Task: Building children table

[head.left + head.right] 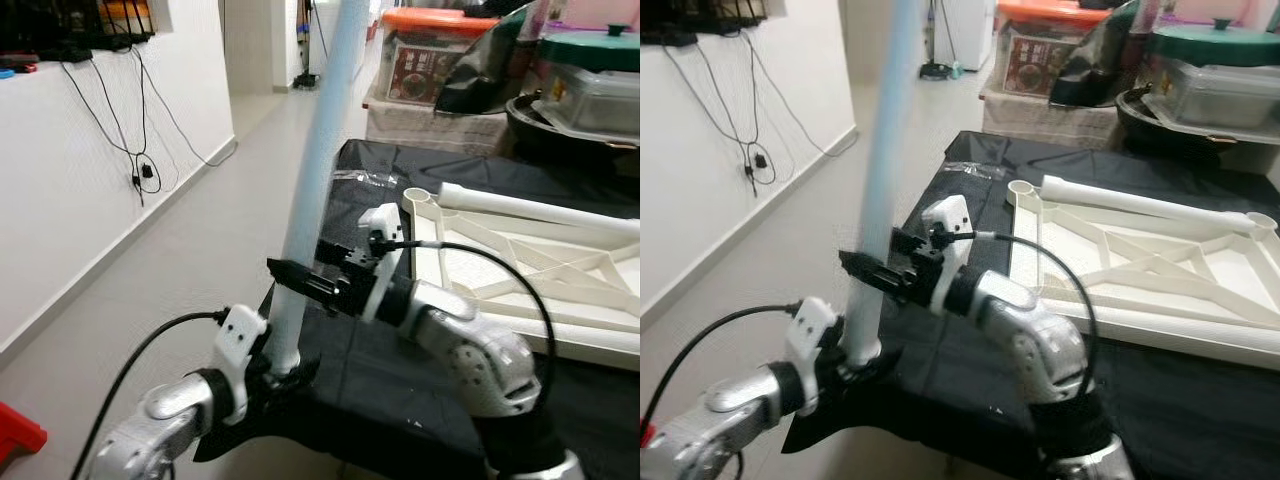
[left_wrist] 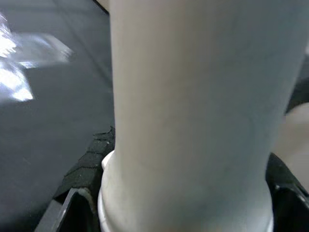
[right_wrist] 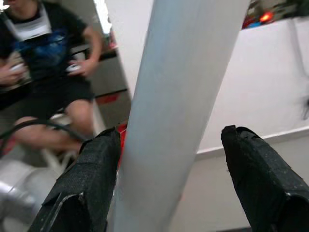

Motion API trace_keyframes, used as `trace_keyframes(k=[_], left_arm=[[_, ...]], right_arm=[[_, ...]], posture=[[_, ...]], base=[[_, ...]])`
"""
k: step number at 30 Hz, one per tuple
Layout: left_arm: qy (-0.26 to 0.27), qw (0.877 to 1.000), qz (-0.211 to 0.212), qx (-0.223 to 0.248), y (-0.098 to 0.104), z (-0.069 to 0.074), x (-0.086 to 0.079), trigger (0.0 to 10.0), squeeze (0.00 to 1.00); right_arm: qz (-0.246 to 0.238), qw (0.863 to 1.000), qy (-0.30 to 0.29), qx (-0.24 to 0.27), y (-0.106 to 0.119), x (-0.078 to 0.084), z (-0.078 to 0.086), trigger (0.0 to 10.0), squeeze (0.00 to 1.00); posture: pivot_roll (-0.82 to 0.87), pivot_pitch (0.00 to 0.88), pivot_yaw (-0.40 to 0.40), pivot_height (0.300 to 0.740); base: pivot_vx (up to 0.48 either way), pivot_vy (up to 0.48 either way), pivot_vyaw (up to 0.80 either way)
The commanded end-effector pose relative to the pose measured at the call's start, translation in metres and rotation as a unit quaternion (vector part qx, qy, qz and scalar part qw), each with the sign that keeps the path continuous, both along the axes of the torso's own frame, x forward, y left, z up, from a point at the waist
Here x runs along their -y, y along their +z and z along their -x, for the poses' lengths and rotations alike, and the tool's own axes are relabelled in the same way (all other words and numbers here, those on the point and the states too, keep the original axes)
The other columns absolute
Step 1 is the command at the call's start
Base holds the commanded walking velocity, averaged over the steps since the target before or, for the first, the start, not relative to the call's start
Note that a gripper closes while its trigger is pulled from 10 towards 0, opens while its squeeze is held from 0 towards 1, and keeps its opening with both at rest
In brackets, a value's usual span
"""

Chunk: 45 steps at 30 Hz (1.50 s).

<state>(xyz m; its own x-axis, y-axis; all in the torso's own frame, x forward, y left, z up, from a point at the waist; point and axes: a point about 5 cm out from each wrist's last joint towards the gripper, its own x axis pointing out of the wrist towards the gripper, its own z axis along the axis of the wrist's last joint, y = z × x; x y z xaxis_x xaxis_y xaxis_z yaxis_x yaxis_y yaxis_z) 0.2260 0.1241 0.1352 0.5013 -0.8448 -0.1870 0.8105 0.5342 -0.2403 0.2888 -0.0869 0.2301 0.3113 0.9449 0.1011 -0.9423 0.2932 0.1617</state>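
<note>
The left tool (image 1: 283, 372) clamps the base of an upright pale-blue table leg (image 1: 315, 180), which stands between the right tool's (image 1: 300, 283) spread-open fingers.

A lived-in home hallway. Stacked plastic storage boxes (image 1: 440, 75) crowd the upper right; cables (image 1: 135, 130) dangle down the white wall at upper left.

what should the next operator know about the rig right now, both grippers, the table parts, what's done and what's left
Left gripper: shut on the pale blue table leg at its lower end, leg near upright.
Right gripper: open, fingers either side of the leg higher up, one finger touching.
White table frame lies flat on the black-covered surface, one white leg lying on it.
Left: fit the blue leg to the frame.
</note>
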Motion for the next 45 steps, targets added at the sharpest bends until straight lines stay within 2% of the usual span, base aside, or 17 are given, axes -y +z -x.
trace_keyframes(k=[1, 7, 10, 12, 19, 23, 34, 40, 41, 42, 43, 44, 45], left_arm=[[-0.035, 0.999, 0.018, -0.015, 0.004, 0.007, 0.002, 10.0, 0.0], [-0.047, 0.998, 0.023, -0.024, 0.003, 0.01, 0.002, 10.0, 0.0], [-0.107, 0.992, 0.037, -0.063, 0.001, 0.025, 0.006, 10.0, 0.0], [-0.13, 0.988, 0.038, -0.075, 0.003, 0.029, 0.006, 10.0, 0.0], [-0.157, 0.983, 0.041, -0.086, 0.006, 0.029, 0.008, 10.0, 0.0], [-0.172, 0.981, 0.027, -0.082, 0.004, 0.03, 0.01, 10.0, 0.0], [-0.175, 0.982, 0.016, -0.076, 0.002, 0.027, 0.013, 10.0, 0.0], [-0.175, 0.982, 0.014, -0.073, 0.0, 0.025, 0.017, 10.0, 0.0], [-0.176, 0.982, 0.014, -0.073, 0.0, 0.025, 0.018, 10.0, 0.0], [-0.176, 0.982, 0.014, -0.073, 0.0, 0.025, 0.018, 10.0, 0.0], [-0.177, 0.981, 0.014, -0.073, 0.0, 0.025, 0.018, 10.0, 0.0], [-0.179, 0.981, 0.015, -0.074, 0.0, 0.025, 0.018, 10.0, 0.0], [-0.179, 0.981, 0.015, -0.074, 0.0, 0.025, 0.018, 10.0, 0.0]], right_arm=[[-0.008, 0.999, 0.041, -0.01, 0.001, -0.003, 0.004, 10.0, 0.0], [-0.005, 0.999, 0.054, -0.01, 0.002, -0.003, 0.005, 10.0, 0.0], [0.007, 0.994, 0.111, -0.018, -0.001, -0.008, 0.012, 10.0, 0.0], [0.013, 0.991, 0.133, -0.024, -0.002, -0.011, 0.014, 10.0, 0.0], [0.011, 0.983, 0.176, -0.047, -0.006, -0.019, 0.021, 10.0, 0.0], [0.008, 0.979, 0.193, -0.061, -0.008, -0.023, 0.024, 10.0, 0.0], [0.002, 0.978, 0.196, -0.065, -0.008, -0.027, 0.024, 10.0, 0.0], [-0.022, 0.978, 0.191, -0.074, -0.003, -0.03, 0.022, 10.0, 0.0], [-0.028, 0.978, 0.194, -0.077, -0.002, -0.031, 0.023, 8.7, 0.0], [-0.028, 0.978, 0.194, -0.077, -0.002, -0.031, 0.023, 8.7, 0.0], [-0.029, 0.978, 0.194, -0.077, -0.002, -0.032, 0.023, 3.1, 0.0], [-0.029, 0.977, 0.196, -0.078, -0.002, -0.032, 0.024, 0.0, 0.0], [-0.029, 0.977, 0.196, -0.078, -0.002, -0.032, 0.024, 0.0, 0.0]], posture=[[0.14, 0.0, -0.031, 0.74], [0.14, 0.0, -0.031, 0.74], [0.13, 0.004, -0.031, 0.74], [0.13, 0.004, -0.031, 0.74], [0.13, 0.005, -0.03, 0.74], [0.13, 0.006, -0.031, 0.74], [0.12, 0.002, -0.026, 0.74], [0.12, 0.0, -0.027, 0.74], [0.12, 0.0, -0.026, 0.74], [0.12, 0.0, -0.026, 0.74], [0.12, 0.0, -0.026, 0.74], [0.12, 0.0, -0.026, 0.74], [0.12, 0.0, -0.026, 0.74]], base=[[0.0, 0.0, 0.0], [0.0, 0.0, 0.0], [0.0, 0.0, 0.0], [0.0, 0.0, 0.0], [0.0, 0.0, 0.0], [0.0, 0.0, 0.0], [0.0, 0.0, 0.0], [0.0, 0.0, 0.0], [0.0, 0.0, 0.0], [0.0, 0.0, 0.0], [0.0, 0.0, 0.0], [0.0, 0.0, 0.0], [0.0, 0.0, 0.0]])
